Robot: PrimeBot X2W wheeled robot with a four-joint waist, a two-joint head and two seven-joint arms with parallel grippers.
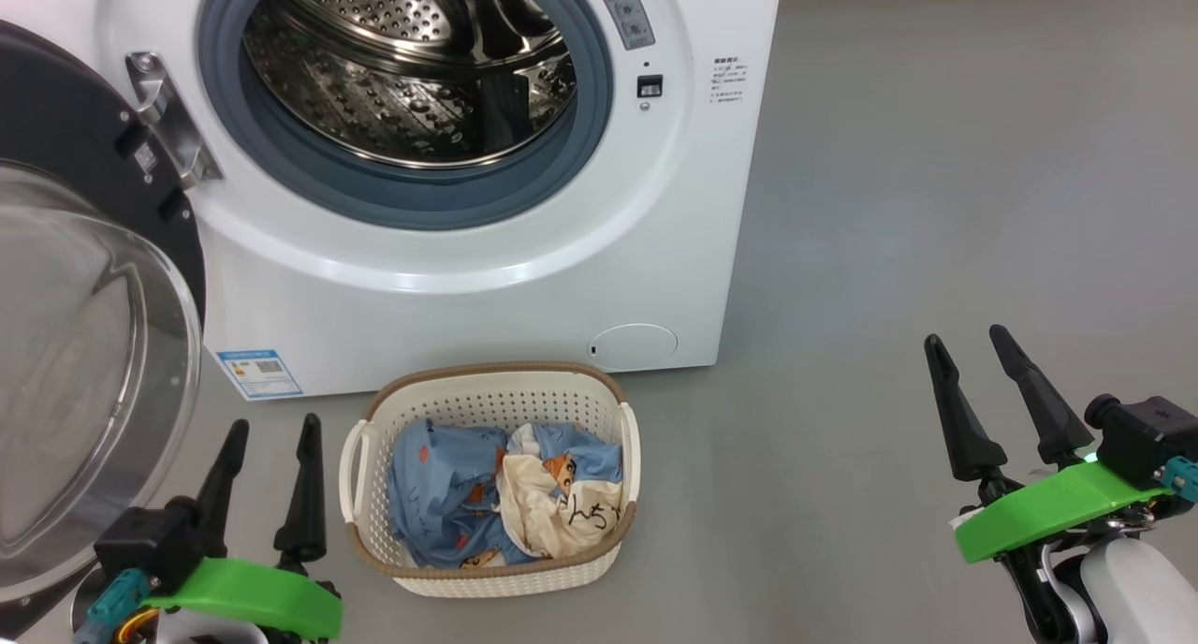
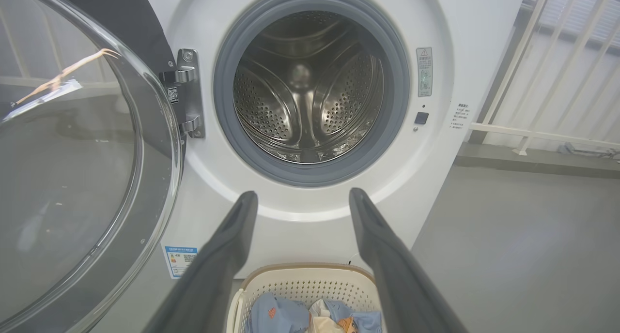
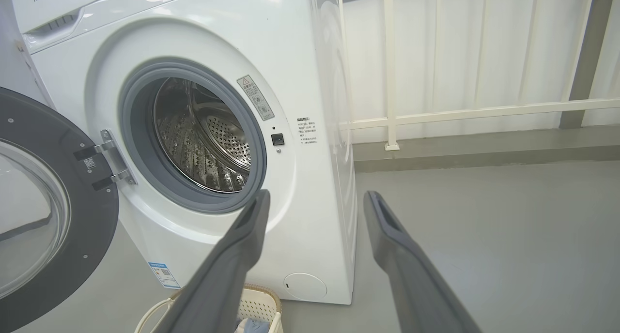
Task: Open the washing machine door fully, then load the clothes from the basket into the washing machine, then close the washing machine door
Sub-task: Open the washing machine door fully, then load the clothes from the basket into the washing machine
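- The clothes [image 1: 505, 504] are two soft, crumpled garments lying in the basket [image 1: 496, 405]. One is a light blue garment [image 1: 440, 494] with small orange prints. The other is a cream garment [image 1: 552, 508] with black scribbles, lying on top towards the right.
- The basket is a rounded rectangle of cream perforated plastic with a brown woven-look rim and two side handles. It stands on the smooth grey floor [image 1: 936, 204], just in front of the washing machine [image 1: 468, 279].
- The washing machine is a white box. Its round opening shows one perforated steel drum [image 1: 412, 64] ringed by a grey rubber gasket [image 1: 402, 204]. One blue label [image 1: 259, 373] and one round cap [image 1: 635, 346] sit low on its front.
- The door [image 1: 84, 344] is a bulging clear glass bowl in a dark grey frame. It hangs wide open on a metal hinge [image 1: 173, 120] at the machine's left.
- The left hand [image 1: 273, 429] has two long, dark, tapering fingers, spread apart and empty. It hovers just left of the basket.
- The right hand [image 1: 966, 337] is likewise spread and empty, over the floor well to the basket's right.
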